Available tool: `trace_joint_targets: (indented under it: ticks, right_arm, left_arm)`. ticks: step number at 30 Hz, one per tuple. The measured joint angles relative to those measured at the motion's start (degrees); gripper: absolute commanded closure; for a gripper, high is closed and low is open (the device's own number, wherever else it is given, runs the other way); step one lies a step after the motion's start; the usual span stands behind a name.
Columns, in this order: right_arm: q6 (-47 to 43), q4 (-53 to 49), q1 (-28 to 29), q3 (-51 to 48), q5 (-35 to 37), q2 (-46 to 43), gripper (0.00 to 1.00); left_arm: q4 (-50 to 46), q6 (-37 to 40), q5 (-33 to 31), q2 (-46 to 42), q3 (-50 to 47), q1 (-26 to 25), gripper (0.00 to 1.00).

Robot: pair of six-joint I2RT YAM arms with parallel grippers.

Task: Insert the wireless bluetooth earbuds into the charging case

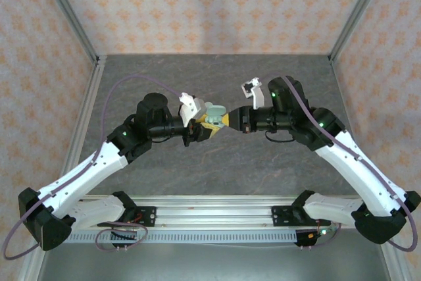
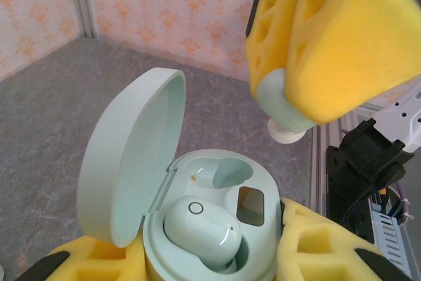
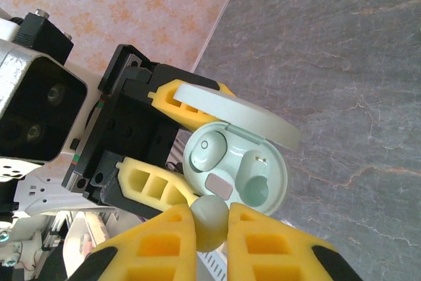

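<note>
The pale green charging case (image 2: pixel 263 245) is clamped between the yellow foam fingers of my left gripper (image 2: pixel 210 264), held above the table. Its lid (image 2: pixel 125 162) stands open. One earbud (image 2: pixel 200 231) sits in the nearer socket, and the other socket (image 2: pixel 227 170) is bare. My right gripper (image 3: pixel 212 233) is shut on a second pale earbud (image 3: pixel 210 216), which hangs just off the case's rim (image 3: pixel 279 169) without touching it. In the top view both grippers, left (image 1: pixel 208 126) and right (image 1: pixel 228 120), meet tip to tip at mid-table with the case (image 1: pixel 213 110) between them.
Grey stone-patterned table (image 1: pixel 217 77) lies beneath, with free room all around the arms. An aluminium rail (image 1: pixel 217 215) runs along the near edge, and patterned walls (image 1: pixel 210 4) close off the back and sides.
</note>
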Motion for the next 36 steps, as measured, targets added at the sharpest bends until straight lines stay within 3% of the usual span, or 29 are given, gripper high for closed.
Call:
trace_joint_targets:
  ticks: [36]
  right_arm:
    - [-1.49, 0.31, 0.83, 0.00, 2.12, 3.19, 0.85]
  left_arm:
    - [-0.72, -0.83, 0.48, 0.00, 0.00, 0.00, 0.69]
